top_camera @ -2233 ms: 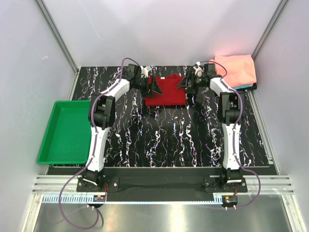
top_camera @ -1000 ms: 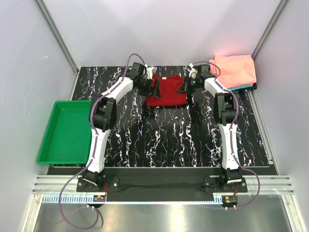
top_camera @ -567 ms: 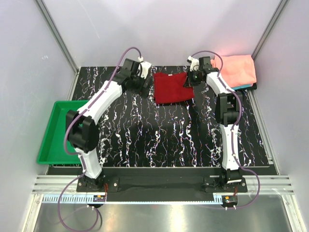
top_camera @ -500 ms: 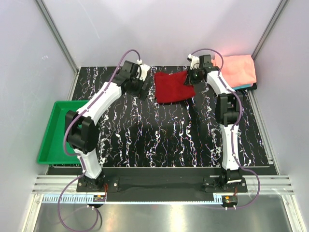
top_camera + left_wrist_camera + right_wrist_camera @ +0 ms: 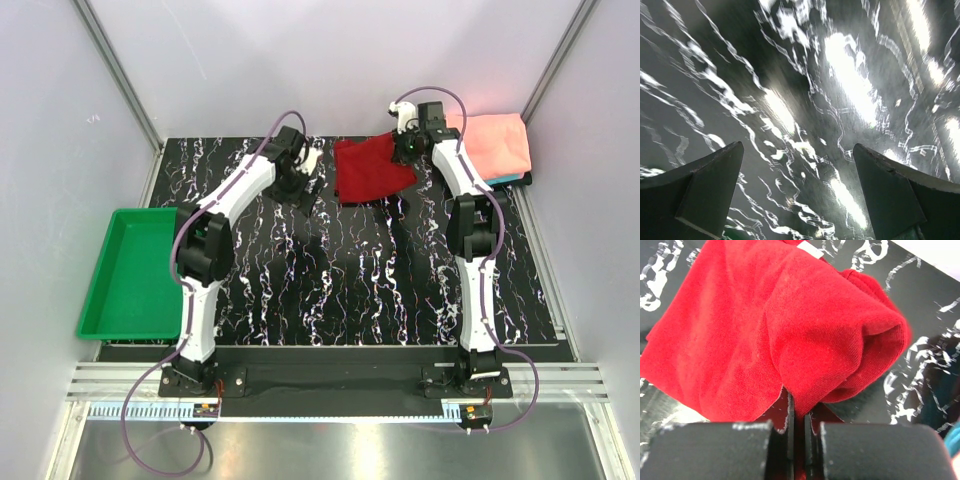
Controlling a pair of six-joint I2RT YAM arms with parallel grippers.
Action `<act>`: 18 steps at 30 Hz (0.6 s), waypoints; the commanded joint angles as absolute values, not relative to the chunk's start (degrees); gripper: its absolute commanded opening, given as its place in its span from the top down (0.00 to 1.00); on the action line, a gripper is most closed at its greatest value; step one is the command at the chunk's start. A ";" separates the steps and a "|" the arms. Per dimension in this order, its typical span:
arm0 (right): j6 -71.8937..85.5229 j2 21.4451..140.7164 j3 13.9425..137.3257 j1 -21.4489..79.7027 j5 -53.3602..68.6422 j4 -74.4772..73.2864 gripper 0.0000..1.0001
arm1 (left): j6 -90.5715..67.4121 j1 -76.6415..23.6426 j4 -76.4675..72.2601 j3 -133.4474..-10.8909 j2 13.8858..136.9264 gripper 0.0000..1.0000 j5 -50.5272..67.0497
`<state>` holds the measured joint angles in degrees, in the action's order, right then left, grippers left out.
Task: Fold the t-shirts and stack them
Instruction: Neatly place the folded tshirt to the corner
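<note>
**Right fingers (image 5: 783,414) pinched a fold of the red shirt (image 5: 372,170) just left of the pink shirt (image 5: 492,143).**
The red shirt lay mostly flat, one corner lifted by the pressed-together fingers, at the far side of the tabletop (image 5: 350,280), near the pink shirt but apart from it; its lower part rested on the surface. The left fingers (image 5: 705,195) stood spread wide over bare tabletop, farther left of the pink shirt, holding nothing. A sliver of teal cloth (image 5: 505,179) showed under the pink shirt's near edge. The tray (image 5: 135,270) lay far to its left.
</note>
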<state>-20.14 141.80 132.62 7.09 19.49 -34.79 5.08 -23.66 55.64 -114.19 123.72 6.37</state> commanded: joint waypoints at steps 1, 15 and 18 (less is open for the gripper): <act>-23.90 135.09 134.65 6.15 17.14 -34.10 1.00 | 5.36 -23.73 57.74 -113.81 121.81 0.01 9.84; -31.90 129.03 137.37 5.54 8.44 -33.40 1.00 | 7.03 -25.22 58.10 -111.89 119.09 0.01 5.10; -31.73 126.92 137.29 5.10 8.09 -33.14 1.00 | 7.21 -25.22 58.44 -111.36 118.83 0.01 5.45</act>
<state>-30.24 134.13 133.99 6.04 10.13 -36.32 6.22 -24.97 58.59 -111.72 123.55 6.24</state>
